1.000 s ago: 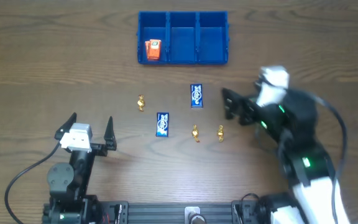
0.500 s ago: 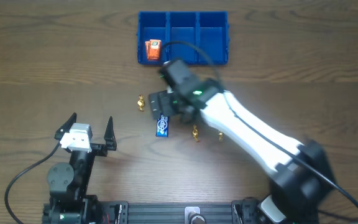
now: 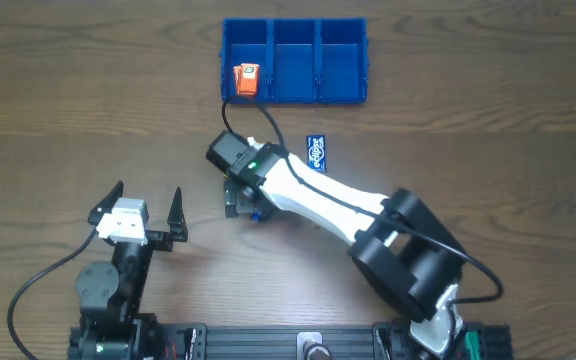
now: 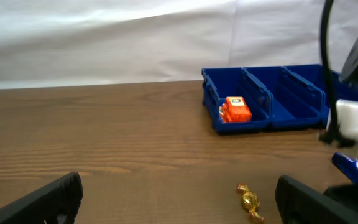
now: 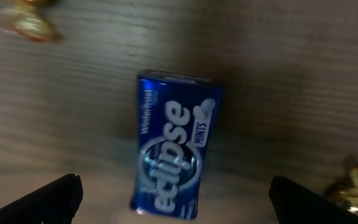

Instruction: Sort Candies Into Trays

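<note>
Surface: wood-grain table (image 3: pixel 68 90), white backdrop (image 4: pixel 104 37) behind it. Blue three-compartment tray (image 3: pixel 294 97) at the far edge of the work area. Filed so far: two orange packs (image 3: pixel 246 80), in the tray's left-end compartment, the only pieces seen inside the tray. Unsorted, loose on the table: one blue mint pack (image 3: pixel 316 153) just in front of the tray; a second blue mint pack (image 5: pixel 176 158) lying flat beneath the right gripper (image 3: pixel 245 205), whose jaws stand spread to either side of it, not closed on it; at least two gold-wrapped candies (image 5: pixel 25 23), near that second pack. Left gripper (image 3: pixel 148 190): jaws apart, holding nothing, near its own base, well apart from the candies. Judged progress: early, two pieces placed, most of the sorting left.
</note>
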Robot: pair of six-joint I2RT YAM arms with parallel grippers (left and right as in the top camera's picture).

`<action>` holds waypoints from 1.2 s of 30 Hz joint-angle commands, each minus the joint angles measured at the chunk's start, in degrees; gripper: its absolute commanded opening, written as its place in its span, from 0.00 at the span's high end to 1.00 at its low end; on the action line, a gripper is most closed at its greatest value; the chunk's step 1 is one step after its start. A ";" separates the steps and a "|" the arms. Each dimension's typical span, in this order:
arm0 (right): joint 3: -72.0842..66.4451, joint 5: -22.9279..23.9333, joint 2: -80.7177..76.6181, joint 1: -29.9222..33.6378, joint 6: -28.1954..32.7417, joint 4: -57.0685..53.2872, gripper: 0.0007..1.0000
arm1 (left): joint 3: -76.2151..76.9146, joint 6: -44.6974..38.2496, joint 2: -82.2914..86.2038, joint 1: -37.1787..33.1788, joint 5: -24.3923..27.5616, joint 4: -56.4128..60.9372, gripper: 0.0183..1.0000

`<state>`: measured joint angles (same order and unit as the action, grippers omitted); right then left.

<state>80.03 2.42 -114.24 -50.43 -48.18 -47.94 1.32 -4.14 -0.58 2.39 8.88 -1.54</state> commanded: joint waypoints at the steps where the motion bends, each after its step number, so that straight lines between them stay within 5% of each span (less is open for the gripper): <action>1: 1.38 2.58 -3.26 -0.31 -5.53 -0.09 0.00 | -1.05 -0.15 0.37 -0.22 1.09 -2.01 0.00; 9: 2.58 2.95 -5.16 -0.48 -5.88 0.28 0.12 | -1.05 -0.13 0.37 -0.22 1.09 -2.01 0.00; 18: 3.15 3.15 -5.16 -1.01 -5.79 1.29 0.58 | -1.05 -0.15 0.37 -0.22 1.09 -2.01 0.00; 30: 3.56 5.22 -4.70 -0.98 -5.44 1.01 0.75 | -1.05 -0.15 0.37 -0.22 1.09 -2.01 0.00; 36: 7.48 11.19 1.95 0.35 -0.57 -3.26 0.80 | -1.05 -0.15 0.37 -0.22 1.09 -2.01 0.00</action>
<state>83.44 7.62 -118.04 -51.24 -52.45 -49.25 1.32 -4.14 -0.58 2.39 8.88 -1.54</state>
